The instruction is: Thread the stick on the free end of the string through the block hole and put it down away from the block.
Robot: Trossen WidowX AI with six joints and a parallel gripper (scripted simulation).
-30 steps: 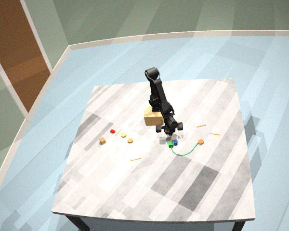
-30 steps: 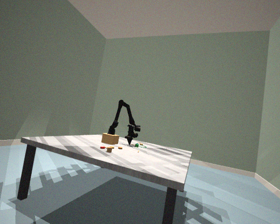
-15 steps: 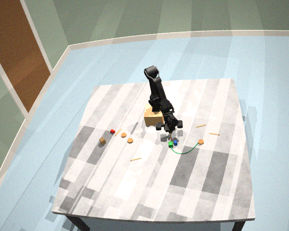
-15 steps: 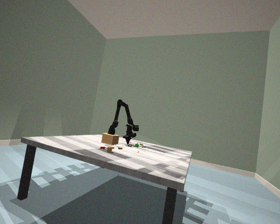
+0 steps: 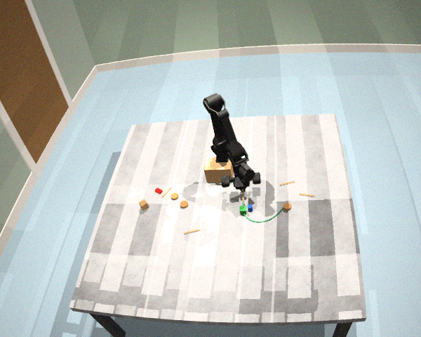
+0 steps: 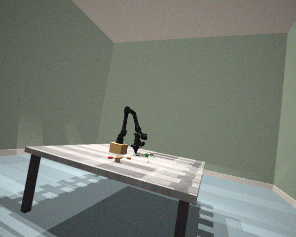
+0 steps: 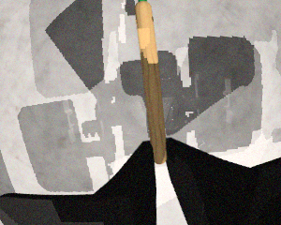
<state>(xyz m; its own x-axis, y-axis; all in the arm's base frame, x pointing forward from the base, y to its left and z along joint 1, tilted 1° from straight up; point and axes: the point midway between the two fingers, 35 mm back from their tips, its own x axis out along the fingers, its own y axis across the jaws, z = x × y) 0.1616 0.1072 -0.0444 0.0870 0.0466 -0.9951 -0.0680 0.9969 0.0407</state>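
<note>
The gripper [image 5: 243, 189] [image 6: 135, 153] [image 7: 159, 149] is shut on one end of the thin wooden stick [image 5: 243, 197] [image 7: 154, 94], low over the table. The stick points away from the arm, towards the green block [image 5: 243, 208] [image 6: 146, 155], and is clear of it. A bit of green string shows at the stick's far end, at the top of the wrist view. The green string [image 5: 260, 221] leaves the block's other side and curves to the round wooden button [image 5: 287, 206]. The string runs through the block, whose hole is hidden. The block rests on the table.
A blue cylinder [image 5: 250, 208] stands right beside the green block. A large wooden box [image 5: 218, 176] [image 6: 118, 148] is near the arm's base. Loose sticks [image 5: 191, 231] [image 5: 287, 182] [image 5: 307, 194], two discs [image 5: 174, 196] [image 5: 184, 203], a red piece [image 5: 158, 190] and a small cube [image 5: 143, 204] lie around.
</note>
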